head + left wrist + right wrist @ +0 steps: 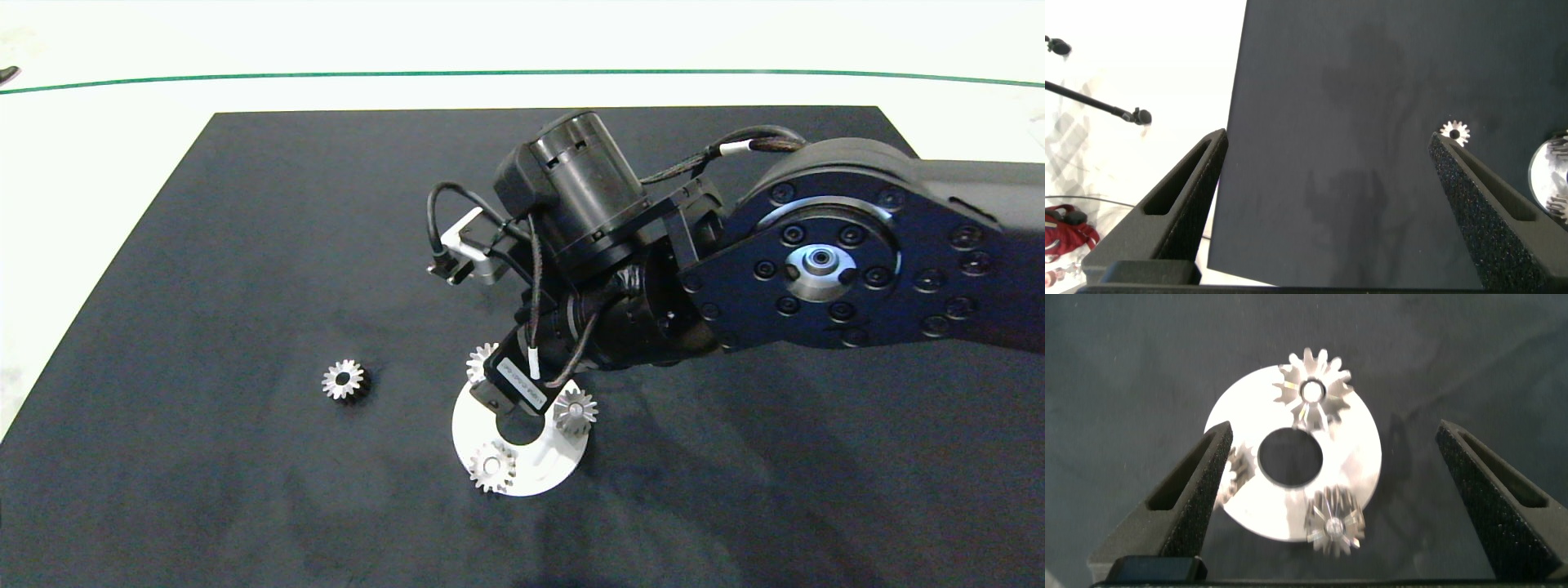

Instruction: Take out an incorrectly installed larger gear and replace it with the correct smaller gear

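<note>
Left gripper (1328, 137) is held wide open with nothing between its fingers, parked out over the left edge of the black mat (245, 245) that's spread on the white table (82, 163). It's only seen in its own wrist view.

Further right, the smaller gear (344, 380) is found lying by itself on the mat, teeth up, well apart from everything else.

Next comes a white disc (531, 478) with a round hole in the middle, and three silver gears are seated around it. The larger gear (492, 466) is mounted on the far-left rim of the disc, half hidden under the arm; it looks a touch wider than the other two. A second gear (575, 411) is set at the disc's right edge, and a third (480, 362) is at the near edge.

The right gripper (1335, 427) is hung just above the disc, fingers spread wider than the disc itself, and nothing is gripped. No gear is touched by it. Its arm is stretched in from the right.
</note>
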`<state>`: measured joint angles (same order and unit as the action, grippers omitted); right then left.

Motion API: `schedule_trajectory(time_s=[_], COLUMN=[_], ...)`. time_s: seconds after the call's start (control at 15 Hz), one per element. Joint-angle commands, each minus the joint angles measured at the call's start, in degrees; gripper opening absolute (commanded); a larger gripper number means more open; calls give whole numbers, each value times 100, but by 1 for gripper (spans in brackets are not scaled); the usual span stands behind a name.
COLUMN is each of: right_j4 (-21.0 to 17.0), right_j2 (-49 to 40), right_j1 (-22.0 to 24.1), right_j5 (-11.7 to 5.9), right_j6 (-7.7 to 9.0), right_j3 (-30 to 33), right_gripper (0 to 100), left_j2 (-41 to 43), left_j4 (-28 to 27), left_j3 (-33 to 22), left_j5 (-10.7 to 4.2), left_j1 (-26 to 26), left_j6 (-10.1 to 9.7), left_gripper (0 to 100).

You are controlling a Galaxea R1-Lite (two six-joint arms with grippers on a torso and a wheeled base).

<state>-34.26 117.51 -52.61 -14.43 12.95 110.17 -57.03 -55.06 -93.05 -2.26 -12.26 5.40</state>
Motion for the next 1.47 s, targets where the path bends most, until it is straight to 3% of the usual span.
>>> schedule_trajectory(time_s=[0.07, 0.13, 0.47, 1.47], right_j4=[-20, -20, -29, -20], right_j2=[255, 334, 554, 1038], right_j1=[-3, -3, 23, 41], right_j5=[-77, -156, -174, -209], right_j6=[15, 15, 15, 15], right_j3=[233, 312, 427, 443], right_gripper=[100, 100, 100, 71], left_j2=[16, 16, 60, 78], left_j4=[-31, -31, -31, -31], left_j3=[-3, -3, -3, -3], left_j5=[-3, -3, -3, -3], left_j1=[-4, -4, -4, 5], left_j6=[5, 5, 5, 5], left_gripper=[100, 100, 100, 100])
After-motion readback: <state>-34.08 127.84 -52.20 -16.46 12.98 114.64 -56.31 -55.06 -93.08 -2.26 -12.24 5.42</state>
